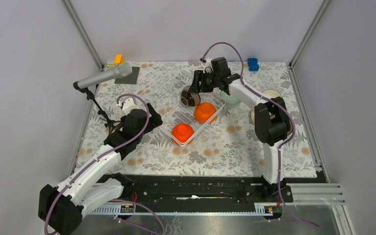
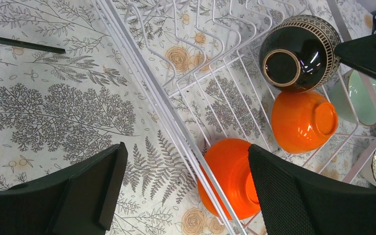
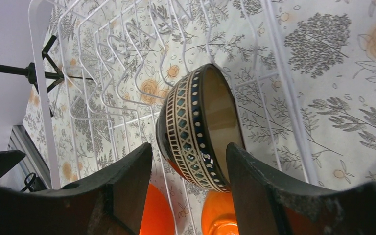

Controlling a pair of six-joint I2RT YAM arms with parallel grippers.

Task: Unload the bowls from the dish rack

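Observation:
The white wire dish rack [image 1: 174, 117] sits mid-table. It holds a dark patterned bowl [image 1: 190, 96] tipped on its side at the far end, and two orange bowls [image 1: 205, 112] [image 1: 182, 132] turned upside down. My right gripper [image 1: 199, 84] is open, and its jaws straddle the dark bowl's rim [image 3: 196, 127]. One fingertip [image 3: 240, 166] is against the bowl's pale inside. My left gripper [image 2: 186, 191] is open over the rack's near left edge [image 2: 176, 127], to the left of the nearer orange bowl [image 2: 230, 176]. A mint green bowl [image 1: 230, 98] stands on the table just right of the rack.
A microphone on a stand [image 1: 103, 77] leans over the left side. A dark grey mat [image 1: 129, 75] with a yellow block [image 1: 119, 58] lies at the back left. A blue object [image 1: 252, 63] is at the back right. A pale bowl [image 1: 270, 94] stands behind the right arm.

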